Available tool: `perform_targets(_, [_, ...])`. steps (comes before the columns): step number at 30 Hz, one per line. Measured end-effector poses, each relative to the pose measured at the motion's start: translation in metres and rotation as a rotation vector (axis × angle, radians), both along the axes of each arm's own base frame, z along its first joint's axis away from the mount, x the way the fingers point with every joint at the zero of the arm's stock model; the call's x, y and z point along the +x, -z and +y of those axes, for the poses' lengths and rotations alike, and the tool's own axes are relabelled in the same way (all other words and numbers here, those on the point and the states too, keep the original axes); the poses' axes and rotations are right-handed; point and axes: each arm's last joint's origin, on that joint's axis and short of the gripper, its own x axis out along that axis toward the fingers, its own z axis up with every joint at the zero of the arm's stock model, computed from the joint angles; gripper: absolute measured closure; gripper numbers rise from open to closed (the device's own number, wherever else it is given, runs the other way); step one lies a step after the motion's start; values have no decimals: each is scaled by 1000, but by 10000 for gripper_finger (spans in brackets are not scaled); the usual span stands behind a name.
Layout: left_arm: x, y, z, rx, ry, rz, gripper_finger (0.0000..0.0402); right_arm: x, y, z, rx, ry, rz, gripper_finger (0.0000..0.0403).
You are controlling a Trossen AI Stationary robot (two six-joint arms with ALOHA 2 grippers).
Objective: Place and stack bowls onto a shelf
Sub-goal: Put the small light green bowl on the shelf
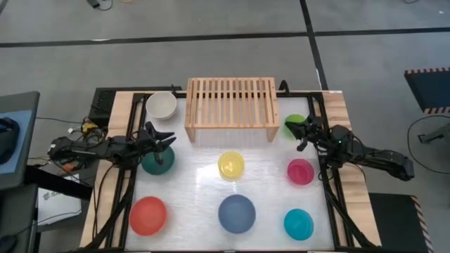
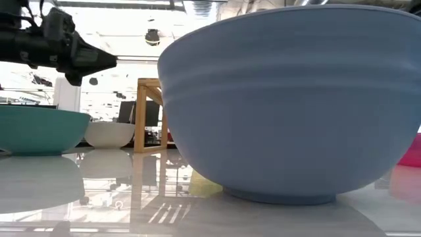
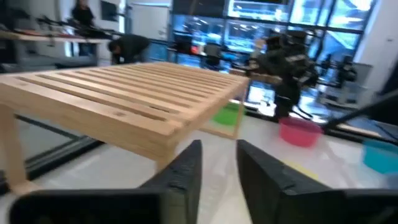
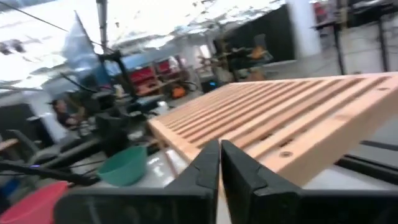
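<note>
The pale wooden shelf (image 1: 230, 109) stands at the table's far middle with nothing on it. The bowls all rest on their bases on the table: white (image 1: 161, 105), dark teal (image 1: 157, 161), yellow (image 1: 230, 166), magenta (image 1: 300, 171), red (image 1: 148, 215), slate blue (image 1: 236, 213), cyan (image 1: 299, 224) and lime green (image 1: 294, 123). My left gripper (image 1: 165, 138) hovers over the teal bowl's far rim, slightly open and empty (image 3: 219, 149). My right gripper (image 1: 299, 133) hovers beside the lime green bowl, shut and empty (image 4: 221, 146). Both point at the shelf.
The slate blue bowl (image 2: 289, 99) fills most of the low view. The shelf's near edge (image 3: 161, 134) is close in front of my left fingers. The right arm (image 3: 286, 62) shows beyond the shelf. Dark frame rails run along the table's left and right sides.
</note>
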Motion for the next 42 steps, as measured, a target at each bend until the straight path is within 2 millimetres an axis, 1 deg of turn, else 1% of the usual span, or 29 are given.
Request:
perform_targets(2, [4,-3,4,7,-34,30,262,0,-8,-3,7,68,2,342])
perform_targets(4, [8,-7,9,23,-47,55,234,-1,-17,-8,27,197,17,327])
perform_targets(7, [16,-13,15,28,-34,106,207,-5,-26,-17,80,428,149,303])
perform_targets(9, [21,-14,18,25,-12,139,200,-9,-35,-23,129,553,249,288])
perform_targets(11, [26,-15,20,25,5,150,198,-12,-40,-30,188,637,360,273])
perform_targets(15, [31,-19,23,61,-23,153,198,-15,-50,-43,323,746,522,240])
perform_targets(17, [33,-23,25,93,-50,146,198,-16,-49,-50,404,772,597,223])
perform_targets(20, [36,-29,27,120,-64,130,198,-15,-45,-61,523,768,709,201])
perform_targets(23, [38,-31,29,123,-76,140,198,-15,-32,-72,646,741,808,186])
perform_targets(25, [40,-30,31,118,-99,153,198,-12,-25,-80,710,717,836,182])
perform_targets(28, [41,-27,34,117,-148,179,198,-8,-14,-91,770,676,899,182])
perform_targets(33, [41,-26,39,142,-263,208,198,-3,7,-105,855,667,1033,189])
perform_targets(37, [39,-31,42,163,-305,169,198,0,23,-115,911,667,1112,194])
perform_targets(42, [39,-39,47,195,-341,100,198,4,39,-123,932,651,1193,206])
